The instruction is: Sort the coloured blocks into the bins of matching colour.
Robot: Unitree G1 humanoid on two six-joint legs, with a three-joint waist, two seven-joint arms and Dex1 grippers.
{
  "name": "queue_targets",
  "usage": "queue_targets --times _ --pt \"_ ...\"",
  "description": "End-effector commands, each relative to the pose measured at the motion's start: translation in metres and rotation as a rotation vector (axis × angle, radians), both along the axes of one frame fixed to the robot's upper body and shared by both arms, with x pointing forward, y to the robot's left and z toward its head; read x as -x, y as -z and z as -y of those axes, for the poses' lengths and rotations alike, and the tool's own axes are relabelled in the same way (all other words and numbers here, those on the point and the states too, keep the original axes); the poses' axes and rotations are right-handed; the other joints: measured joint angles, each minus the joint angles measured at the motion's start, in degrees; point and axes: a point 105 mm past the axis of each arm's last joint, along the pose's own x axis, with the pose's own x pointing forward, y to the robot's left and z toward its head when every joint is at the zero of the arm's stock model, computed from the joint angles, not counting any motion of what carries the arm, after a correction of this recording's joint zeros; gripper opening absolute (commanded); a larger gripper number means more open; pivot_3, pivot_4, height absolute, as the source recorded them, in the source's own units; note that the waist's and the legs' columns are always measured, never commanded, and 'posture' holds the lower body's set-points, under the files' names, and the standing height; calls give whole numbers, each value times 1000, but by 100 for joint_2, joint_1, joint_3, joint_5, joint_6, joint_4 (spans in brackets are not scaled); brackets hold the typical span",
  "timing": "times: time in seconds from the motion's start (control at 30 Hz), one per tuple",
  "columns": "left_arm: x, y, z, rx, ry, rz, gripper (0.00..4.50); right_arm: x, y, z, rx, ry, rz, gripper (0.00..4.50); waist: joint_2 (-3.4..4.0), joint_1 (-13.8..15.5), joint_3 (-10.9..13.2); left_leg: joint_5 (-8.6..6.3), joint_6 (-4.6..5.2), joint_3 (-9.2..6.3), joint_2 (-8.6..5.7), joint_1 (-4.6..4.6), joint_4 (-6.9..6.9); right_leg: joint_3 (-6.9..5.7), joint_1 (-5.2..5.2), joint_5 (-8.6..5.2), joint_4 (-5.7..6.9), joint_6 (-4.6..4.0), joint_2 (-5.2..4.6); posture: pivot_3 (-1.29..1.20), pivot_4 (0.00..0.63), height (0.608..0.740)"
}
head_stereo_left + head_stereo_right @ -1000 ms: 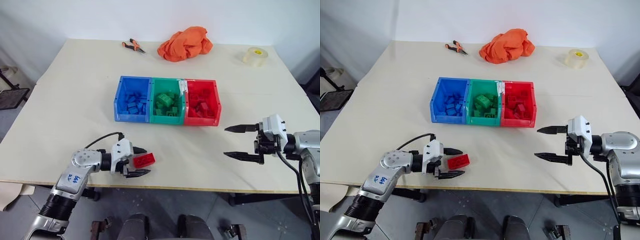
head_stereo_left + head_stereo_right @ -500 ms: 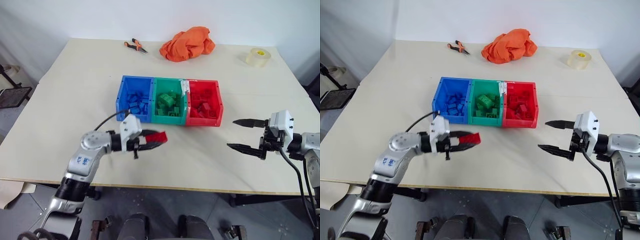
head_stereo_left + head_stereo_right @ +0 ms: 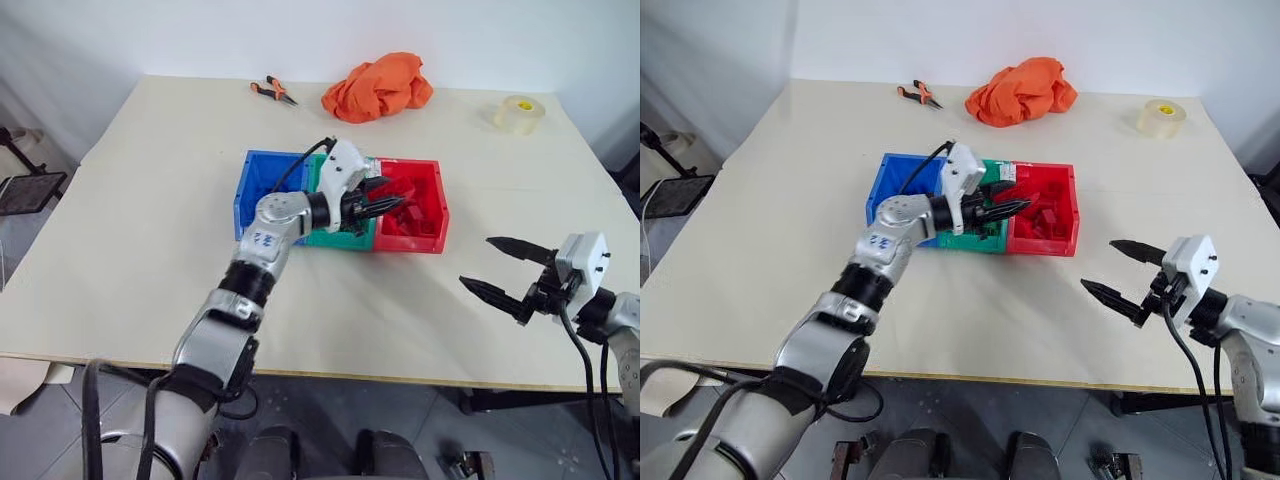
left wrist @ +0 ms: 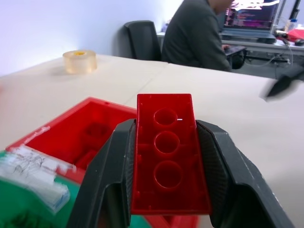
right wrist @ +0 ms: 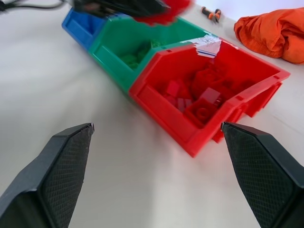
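Note:
Three joined bins stand in a row at mid-table: blue (image 3: 268, 157), green (image 3: 335, 240) and red (image 3: 412, 243), each holding several blocks of its own colour. My left gripper (image 3: 392, 204) is shut on a red studded block (image 4: 168, 156). It hovers level over the green bin's right side, with the block at the red bin's left rim. My right gripper (image 3: 477, 262) stands open with nothing between its fingers. It hangs over bare table to the right of the bins, nearer the front, and points at the red bin (image 5: 204, 95).
At the table's far side lie an orange cloth (image 3: 378, 87), orange-handled pliers (image 3: 270, 91) and a roll of tape (image 3: 519, 113). The left wrist view shows a person (image 4: 199, 33) seated at a desk beyond the table.
My left gripper shut on the red block at the table's front, then rose and swung right and forward to the bins. The right gripper stayed open, almost in place, and turned a little.

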Motion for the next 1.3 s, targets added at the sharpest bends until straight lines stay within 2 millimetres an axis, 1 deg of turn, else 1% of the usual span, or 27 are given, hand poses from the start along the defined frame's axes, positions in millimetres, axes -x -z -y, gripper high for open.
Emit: queue_targets --times 0.03,0.07,0.13,0.2,0.33,0.43,0.5,0.57,0.63,0.73,0.83,0.9,0.93,1.0,1.07,1.1,1.13,1.17,1.3 --pt "-8 -13 11 22 -68 59 1471 9 -14 -2 -20 31 71 4500 0 6 0 0 0 0 -2 0 -1 0 0 0 0 1 -1 0 150 740" --pt "-10 -14 13 28 -84 67 1471 11 -14 -2 -25 39 72 4500 -1 5 0 0 0 0 -2 1 -2 0 0 0 0 1 -1 0 150 740" --pt "-8 -13 19 35 -70 65 2233 14 -12 -2 -31 58 68 4500 -1 -3 0 0 0 1 0 3 -3 1 -1 0 0 1 0 0 150 740" --pt "-10 -12 20 23 -97 81 2815 15 -10 -3 -31 64 64 4500 -1 -5 1 0 1 3 1 3 -3 0 -1 0 0 1 0 0 150 740" --pt "-14 -10 6 16 -118 102 4051 10 -15 -2 -35 81 84 4500 -1 -21 1 0 1 6 2 0 -3 3 -8 0 2 1 2 0 150 740" --pt "-17 -3 -17 -3 -113 115 4051 7 -15 -1 -28 66 78 4500 0 -44 0 0 1 7 3 2 -3 3 -8 0 3 1 2 0 150 740" --pt "-17 6 -38 -22 -108 112 4051 5 -16 -2 -21 46 73 4500 2 -87 -1 1 0 7 4 5 -4 3 -8 0 6 1 3 0 150 740" --pt "-12 15 -61 -40 -91 101 4051 2 -17 -2 -11 21 67 4500 2 -134 -1 1 0 4 6 5 -4 2 -7 0 9 1 5 0 150 740" --pt "-1 26 -85 -65 -71 77 4051 -3 -18 -4 2 -10 59 4500 3 -181 -2 1 0 4 7 5 -4 4 -9 0 13 1 4 0 150 740" --pt "25 38 -121 -102 -56 33 4051 -14 -20 -6 23 -62 50 4500 3 -214 -2 1 -1 -1 14 7 0 6 -7 0 18 0 8 0 150 740" --pt "54 35 -145 -78 -22 -22 4051 -23 -21 -10 45 -115 41 4500 4 -233 -3 2 -2 -10 15 9 3 8 -4 0 22 -1 7 0 150 740" --pt "71 37 -161 -82 -24 -52 4051 -29 -21 -13 66 -154 33 4500 4 -197 -2 2 -1 -20 12 6 5 8 -3 -1 24 -1 1 0 150 740" --pt "77 38 -166 -85 -25 -59 4051 -31 -21 -13 74 -168 30 4500 4 -190 -2 1 -1 -23 12 5 8 8 0 0 23 -1 -1 0 150 740" --pt "88 42 -184 -105 -71 -81 4051 -37 -21 -16 89 -201 23 4500 4 -164 -2 1 -1 -29 7 6 8 12 5 -1 21 -2 -9 0 150 740" --pt "95 43 -193 -108 -95 -92 4051 -41 -21 -18 97 -222 21 4500 4 -138 -2 1 0 -33 6 6 7 17 10 -1 17 -2 -12 0 150 740" --pt "101 42 -201 -111 -113 -90 4051 -44 -21 -19 102 -238 19 4500 4 -153 -2 1 0 -40 5 6 8 17 14 -1 17 -2 -13 0 150 740" --pt "108 43 -213 -120 -140 -102 4051 -46 -21 -22 112 -260 15 4500 3 -165 -2 1 0 -39 5 5 8 18 13 -1 15 -2 -13 0 150 740" --pt "112 42 -224 -130 -180 -96 4051 -48 -21 -23 121 -278 9 4500 4 -181 -2 1 0 -37 5 4 6 18 12 -1 12 -2 -13 0 150 740" --pt "121 46 -250 -174 -260 -111 4051 -51 -17 -24 163 -324 -11 4500 4 -206 -2 1 -2 -38 11 7 2 17 12 -3 12 -6 -13 0 150 740"
